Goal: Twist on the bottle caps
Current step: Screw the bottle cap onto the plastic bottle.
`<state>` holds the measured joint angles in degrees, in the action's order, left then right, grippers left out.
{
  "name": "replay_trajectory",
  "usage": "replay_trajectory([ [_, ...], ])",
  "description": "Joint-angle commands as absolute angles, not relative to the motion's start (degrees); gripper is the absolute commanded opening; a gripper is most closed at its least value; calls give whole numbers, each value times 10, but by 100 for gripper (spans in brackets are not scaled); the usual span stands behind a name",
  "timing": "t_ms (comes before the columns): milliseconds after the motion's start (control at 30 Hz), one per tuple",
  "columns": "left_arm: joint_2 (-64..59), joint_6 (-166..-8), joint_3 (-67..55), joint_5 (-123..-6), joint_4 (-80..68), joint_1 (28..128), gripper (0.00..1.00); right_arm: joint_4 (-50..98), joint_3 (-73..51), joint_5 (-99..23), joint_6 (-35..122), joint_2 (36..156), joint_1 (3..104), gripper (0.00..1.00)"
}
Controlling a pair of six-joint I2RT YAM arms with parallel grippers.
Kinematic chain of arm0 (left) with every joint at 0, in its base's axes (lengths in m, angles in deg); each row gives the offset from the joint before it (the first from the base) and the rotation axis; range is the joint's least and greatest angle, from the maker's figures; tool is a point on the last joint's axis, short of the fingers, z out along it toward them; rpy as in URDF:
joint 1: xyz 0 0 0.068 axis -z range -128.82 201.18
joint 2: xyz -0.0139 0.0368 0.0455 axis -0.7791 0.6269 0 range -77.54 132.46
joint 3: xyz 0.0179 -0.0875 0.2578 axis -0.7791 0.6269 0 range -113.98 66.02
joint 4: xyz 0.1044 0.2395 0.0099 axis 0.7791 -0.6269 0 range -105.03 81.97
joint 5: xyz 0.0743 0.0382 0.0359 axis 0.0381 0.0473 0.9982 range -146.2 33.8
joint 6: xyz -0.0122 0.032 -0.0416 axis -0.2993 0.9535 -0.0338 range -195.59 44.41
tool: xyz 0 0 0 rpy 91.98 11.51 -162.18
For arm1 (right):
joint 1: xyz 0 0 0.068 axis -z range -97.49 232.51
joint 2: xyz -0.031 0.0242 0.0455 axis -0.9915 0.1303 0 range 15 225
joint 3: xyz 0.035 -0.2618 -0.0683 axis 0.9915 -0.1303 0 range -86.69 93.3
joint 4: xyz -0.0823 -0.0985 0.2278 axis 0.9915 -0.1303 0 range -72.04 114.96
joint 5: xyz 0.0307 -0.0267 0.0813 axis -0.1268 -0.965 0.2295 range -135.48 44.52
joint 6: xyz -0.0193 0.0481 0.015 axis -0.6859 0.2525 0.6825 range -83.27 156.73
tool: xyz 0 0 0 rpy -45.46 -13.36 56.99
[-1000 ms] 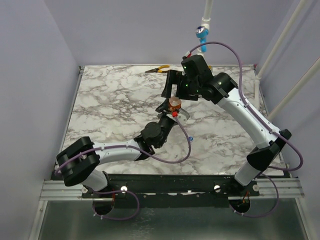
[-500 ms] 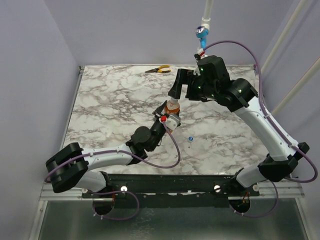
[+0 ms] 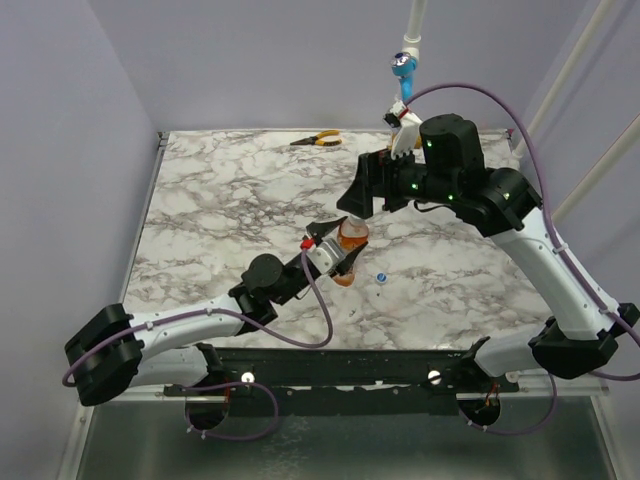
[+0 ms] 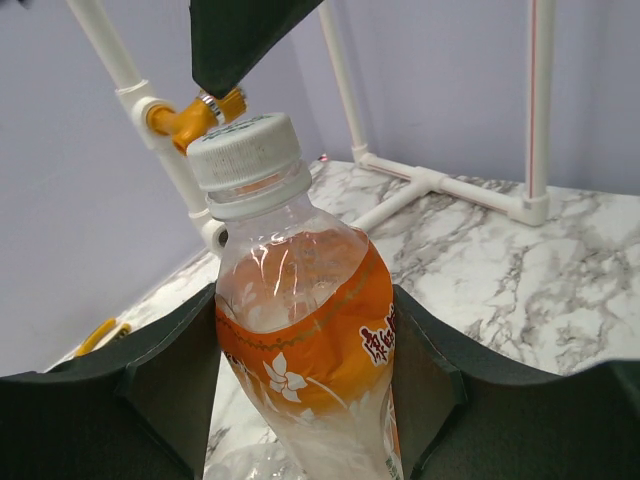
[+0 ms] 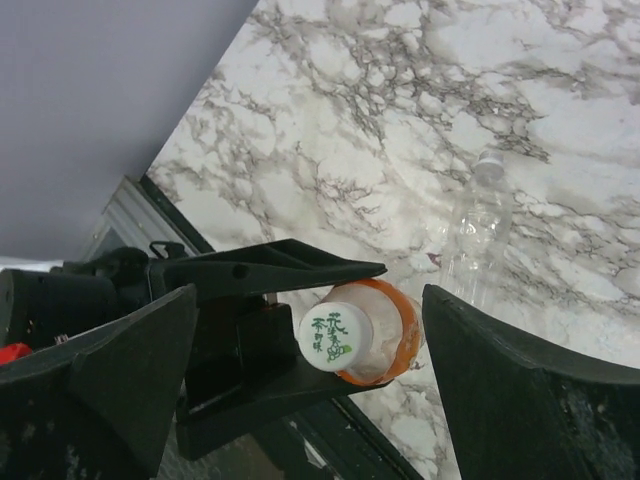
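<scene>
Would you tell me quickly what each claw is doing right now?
Left claw: closed on the bottle.
Right claw: open, holding nothing, above the cap.

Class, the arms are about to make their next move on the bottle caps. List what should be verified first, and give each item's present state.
1. Left gripper clamped on orange bottle: ok.
2. White cap seated on its neck: ok.
3. White cap fully tight: cannot tell.
4. Right gripper open, above the cap: ok.
5. Blue cap fitted: not ok, loose on the table.
6. Clear bottle upright: not ok, lying down.
</scene>
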<state>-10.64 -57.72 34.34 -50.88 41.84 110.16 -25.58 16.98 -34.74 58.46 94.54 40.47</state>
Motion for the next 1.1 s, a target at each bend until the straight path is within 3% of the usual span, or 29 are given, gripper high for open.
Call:
replay_trajectory([
  [0, -151, -654, 351, -644, 363, 1073, 30, -308, 175, -274, 517, 933, 402, 94],
  [400, -168, -740, 345, -803, 313, 1025, 30, -353, 157, -248, 482, 930, 401, 76],
  [1067, -158, -748, 338, -812, 313, 1016, 30, -351, 114, -254, 483, 942, 391, 61],
])
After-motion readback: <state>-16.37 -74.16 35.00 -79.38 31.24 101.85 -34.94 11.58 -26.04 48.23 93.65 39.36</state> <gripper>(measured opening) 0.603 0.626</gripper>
